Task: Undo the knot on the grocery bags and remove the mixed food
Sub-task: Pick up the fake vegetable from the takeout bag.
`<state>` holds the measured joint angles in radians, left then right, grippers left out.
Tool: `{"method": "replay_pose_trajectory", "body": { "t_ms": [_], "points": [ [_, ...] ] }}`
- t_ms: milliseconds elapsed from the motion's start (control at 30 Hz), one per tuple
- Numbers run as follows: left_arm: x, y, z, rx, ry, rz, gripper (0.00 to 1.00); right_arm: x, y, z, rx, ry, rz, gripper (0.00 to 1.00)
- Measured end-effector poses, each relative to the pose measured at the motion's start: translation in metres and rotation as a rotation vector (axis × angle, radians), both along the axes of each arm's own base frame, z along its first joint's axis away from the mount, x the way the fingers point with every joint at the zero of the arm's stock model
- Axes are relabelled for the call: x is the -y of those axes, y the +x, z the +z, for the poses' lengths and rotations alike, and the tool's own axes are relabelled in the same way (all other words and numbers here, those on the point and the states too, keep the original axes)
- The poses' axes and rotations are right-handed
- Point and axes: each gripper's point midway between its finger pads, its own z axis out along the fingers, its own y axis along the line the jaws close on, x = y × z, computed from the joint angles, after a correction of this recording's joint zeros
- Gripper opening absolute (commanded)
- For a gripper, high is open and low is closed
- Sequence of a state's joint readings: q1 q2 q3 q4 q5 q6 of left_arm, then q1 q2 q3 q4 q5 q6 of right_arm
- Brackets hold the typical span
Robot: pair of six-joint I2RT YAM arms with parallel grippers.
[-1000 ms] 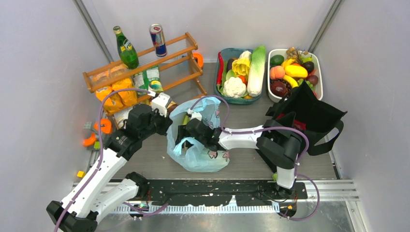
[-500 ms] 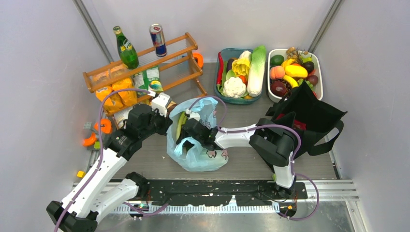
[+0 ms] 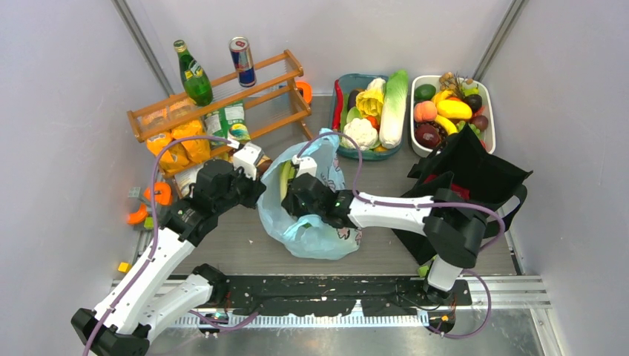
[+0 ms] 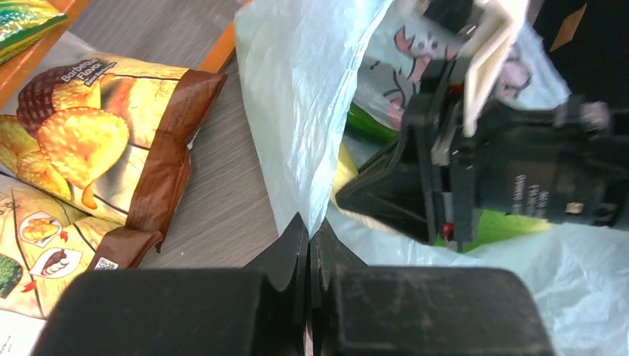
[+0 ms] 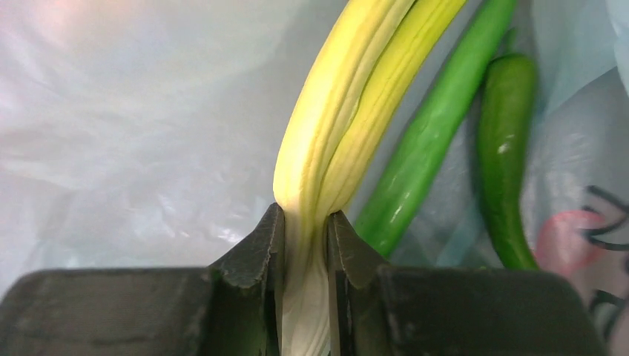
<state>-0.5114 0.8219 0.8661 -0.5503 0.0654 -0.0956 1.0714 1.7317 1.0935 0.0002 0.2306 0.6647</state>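
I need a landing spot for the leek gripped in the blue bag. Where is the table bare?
Bare table in front of the light-blue bag, toward the arm bases; another patch between that bag and the black tote. Crowded: crisp packets by the wooden rack, vegetable tub and fruit tub at the back.

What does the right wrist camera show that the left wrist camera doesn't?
Right wrist only: the right end effector shut on the leek at its pale stalk, with a cucumber and a green pepper alongside. Left wrist only: the left end effector shut on the rim of the bag, and crisp packets on the table. Both: that light-blue bag's inside.
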Motion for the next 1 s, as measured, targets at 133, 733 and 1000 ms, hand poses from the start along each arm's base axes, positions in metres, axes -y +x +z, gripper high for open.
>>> {"method": "replay_pose_trajectory", "body": {
  "t_ms": [133,733,1000],
  "points": [
    [0.005,-0.004,0.0,-0.007,-0.013,-0.032,0.0,0.013,0.017,0.031,0.138,-0.029,-0.033,0.05],
    [0.019,-0.009,0.007,0.013,-0.05,-0.108,0.0,0.086,0.086,0.064,0.332,-0.194,-0.176,0.05],
    [0.01,0.003,-0.005,-0.004,0.01,-0.041,0.0,0.089,0.078,0.106,0.339,-0.052,-0.105,0.05]
  ]
}}
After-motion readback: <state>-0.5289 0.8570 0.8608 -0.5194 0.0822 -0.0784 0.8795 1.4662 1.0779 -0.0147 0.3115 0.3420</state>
